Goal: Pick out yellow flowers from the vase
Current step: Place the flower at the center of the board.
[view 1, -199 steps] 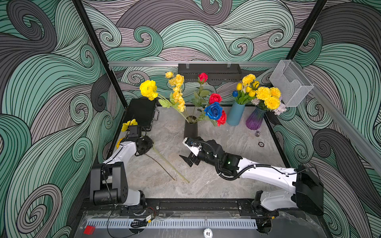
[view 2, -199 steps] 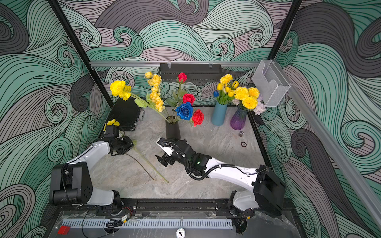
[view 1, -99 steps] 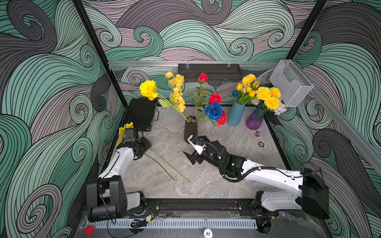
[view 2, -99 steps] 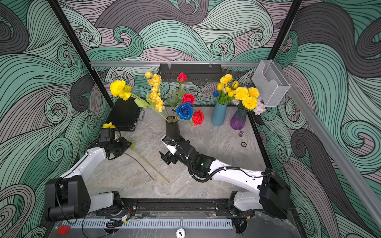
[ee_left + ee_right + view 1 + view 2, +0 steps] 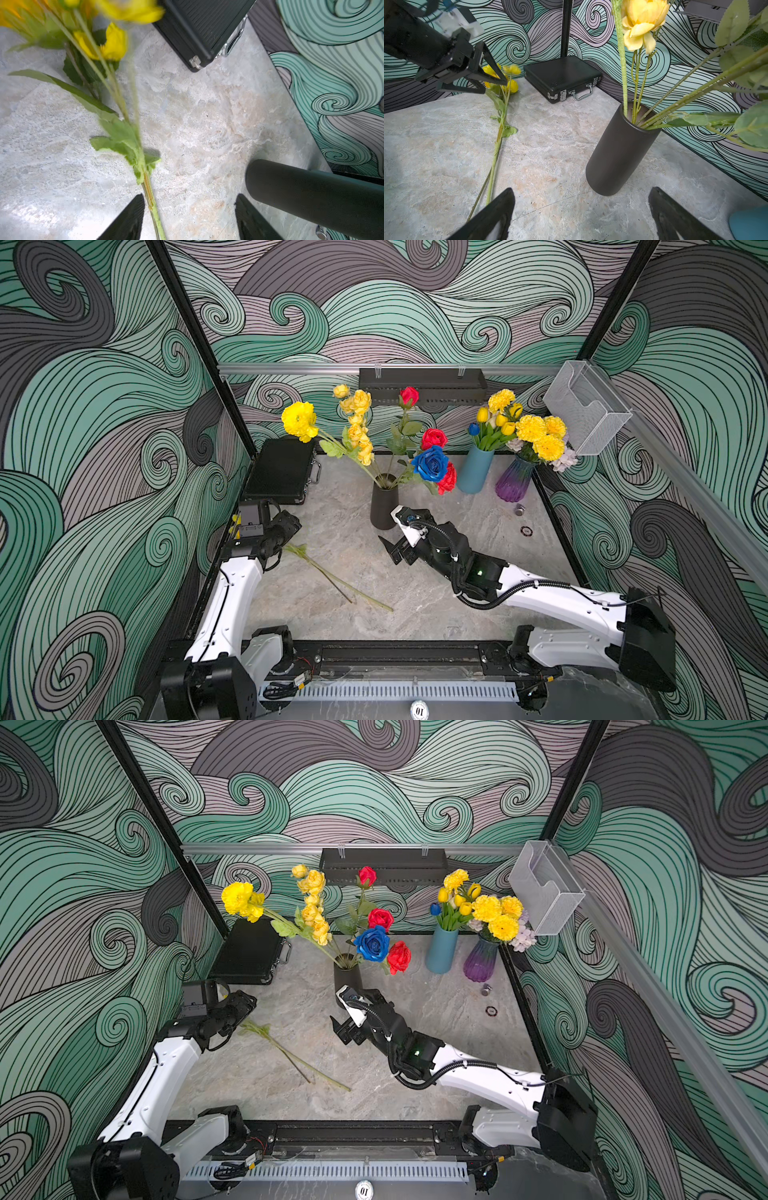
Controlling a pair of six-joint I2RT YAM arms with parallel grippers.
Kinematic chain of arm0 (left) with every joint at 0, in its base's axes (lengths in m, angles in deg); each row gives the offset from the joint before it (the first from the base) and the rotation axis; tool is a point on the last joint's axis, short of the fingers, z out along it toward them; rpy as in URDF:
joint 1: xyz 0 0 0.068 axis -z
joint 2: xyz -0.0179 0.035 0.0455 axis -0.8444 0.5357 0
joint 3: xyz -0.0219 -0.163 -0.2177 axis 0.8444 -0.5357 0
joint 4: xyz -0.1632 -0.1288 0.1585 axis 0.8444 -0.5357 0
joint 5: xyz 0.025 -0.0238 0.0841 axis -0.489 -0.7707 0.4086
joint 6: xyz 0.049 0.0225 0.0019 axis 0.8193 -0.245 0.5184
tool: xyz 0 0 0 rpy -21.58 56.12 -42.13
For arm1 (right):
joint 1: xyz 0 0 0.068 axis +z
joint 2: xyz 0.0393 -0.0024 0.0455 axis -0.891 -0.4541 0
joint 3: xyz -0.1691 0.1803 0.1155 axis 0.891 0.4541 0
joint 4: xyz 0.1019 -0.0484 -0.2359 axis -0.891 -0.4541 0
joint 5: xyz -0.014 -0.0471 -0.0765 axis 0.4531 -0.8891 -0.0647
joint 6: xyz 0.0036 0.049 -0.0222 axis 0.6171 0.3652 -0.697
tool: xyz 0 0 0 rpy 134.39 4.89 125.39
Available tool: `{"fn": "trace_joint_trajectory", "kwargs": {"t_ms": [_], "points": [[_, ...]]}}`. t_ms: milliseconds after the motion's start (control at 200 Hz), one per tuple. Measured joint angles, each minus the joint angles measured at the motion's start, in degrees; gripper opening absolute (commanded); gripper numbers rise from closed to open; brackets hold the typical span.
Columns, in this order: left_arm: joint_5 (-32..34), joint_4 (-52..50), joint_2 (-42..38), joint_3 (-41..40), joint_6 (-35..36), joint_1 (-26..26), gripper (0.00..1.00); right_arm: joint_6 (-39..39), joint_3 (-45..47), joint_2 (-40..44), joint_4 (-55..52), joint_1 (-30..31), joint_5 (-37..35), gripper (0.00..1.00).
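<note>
- Table [image 5: 415, 572]: the middle is bare, and I judge the left side to be the drop zone for flowers taken out of the vase.
- Right gripper [image 5: 582, 190]: it is spread wide and empty, held well above the table and aimed at the black vase [image 5: 620, 149] just ahead. It is probably lined up to steady the vase or to reach a stem.
- Left gripper [image 5: 190, 198]: its fingers are parted and clasp nothing. A green stem lies on the table between them, close to one finger. This reads as a release near the table's left edge, clear of the vase.
- Case [image 5: 282, 470]: it lies shut and flat in the far left corner, out of the way.
- Picked flowers [image 5: 497, 143]: two long stems lie flat on the table. Their yellow heads are under the left gripper, and their cut ends fan apart.
- Yellow flowers [image 5: 299, 420]: a ruffled head and a pale spray [image 5: 357, 423] stand in the black vase. Both lean left, away from the roses [image 5: 432, 462], which leaves their stems open to a grasp.
- Badge [image 5: 419, 711]: this round sticker on the front rail shows a one and a zero. No brand name can be read anywhere.
</note>
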Motion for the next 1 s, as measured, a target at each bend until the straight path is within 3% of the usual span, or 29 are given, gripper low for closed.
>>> {"fn": "trace_joint_trajectory", "kwargs": {"t_ms": [230,550,805,1001], "points": [[-4.61,2.78,0.33,-0.13,0.07,1.66,0.67,0.35,0.59,0.44,0.02,-0.52,-0.02,0.99],[-9.05,26.18,-3.02,-1.38,3.85,17.18,0.63,2.23,3.34,3.87,0.17,-2.84,-1.22,0.99],[-13.42,46.51,6.45,-1.38,5.07,20.46,0.62,4.33,4.15,5.18,0.59,-3.19,-0.96,1.0],[-13.99,54.01,11.19,-1.01,5.75,23.37,0.58,5.18,4.87,5.14,1.07,-3.26,-0.09,0.99]]}}
